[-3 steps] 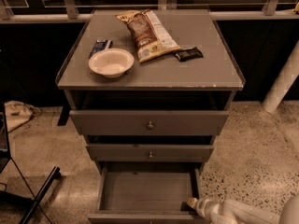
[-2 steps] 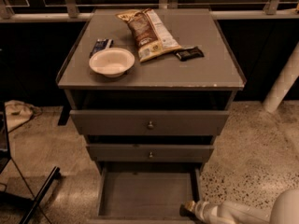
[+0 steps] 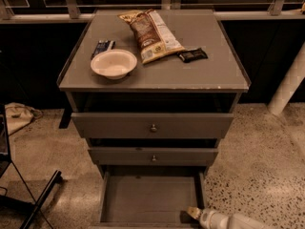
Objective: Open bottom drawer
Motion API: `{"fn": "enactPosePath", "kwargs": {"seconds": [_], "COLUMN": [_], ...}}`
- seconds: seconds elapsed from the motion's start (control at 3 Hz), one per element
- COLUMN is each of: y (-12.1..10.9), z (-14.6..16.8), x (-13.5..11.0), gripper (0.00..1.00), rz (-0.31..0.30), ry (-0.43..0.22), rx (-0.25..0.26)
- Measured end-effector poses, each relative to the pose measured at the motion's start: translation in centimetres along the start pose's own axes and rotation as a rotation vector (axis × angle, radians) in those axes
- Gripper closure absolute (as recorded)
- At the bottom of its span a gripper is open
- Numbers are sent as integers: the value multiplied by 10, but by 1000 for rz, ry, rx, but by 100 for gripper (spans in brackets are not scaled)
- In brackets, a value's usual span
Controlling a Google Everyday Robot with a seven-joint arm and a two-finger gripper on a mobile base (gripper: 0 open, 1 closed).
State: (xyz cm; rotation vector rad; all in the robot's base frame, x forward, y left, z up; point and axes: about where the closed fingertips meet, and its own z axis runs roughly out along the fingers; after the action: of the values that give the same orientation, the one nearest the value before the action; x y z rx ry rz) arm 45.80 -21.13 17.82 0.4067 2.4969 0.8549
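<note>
Gripper sits at the lower edge, by the front right corner of the bottom drawer, which is pulled well out; whether it grasps anything cannot be told. Behind, the middle drawer and top drawer stick out slightly. On the cabinet top lie a bowl and a snack bag.

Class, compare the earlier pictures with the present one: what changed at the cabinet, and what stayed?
The gripper, at the front right corner of the bottom drawer, edged down toward the picture's lower edge, and the open drawer came out slightly further. The bowl, chip bag and both upper drawers stayed put.
</note>
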Motion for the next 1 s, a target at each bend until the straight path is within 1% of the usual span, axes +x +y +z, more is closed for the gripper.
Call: {"fn": "enactPosePath", "kwargs": {"seconds": [0.33, 0.67, 1.0], "y": [27, 38, 39], "z": [-11, -14, -14], "x": [-4, -5, -5], "gripper": [100, 100, 81], "rz": [-66, -96, -96], "ry": [-45, -61, -61], "rx": [-33, -35, -36]}}
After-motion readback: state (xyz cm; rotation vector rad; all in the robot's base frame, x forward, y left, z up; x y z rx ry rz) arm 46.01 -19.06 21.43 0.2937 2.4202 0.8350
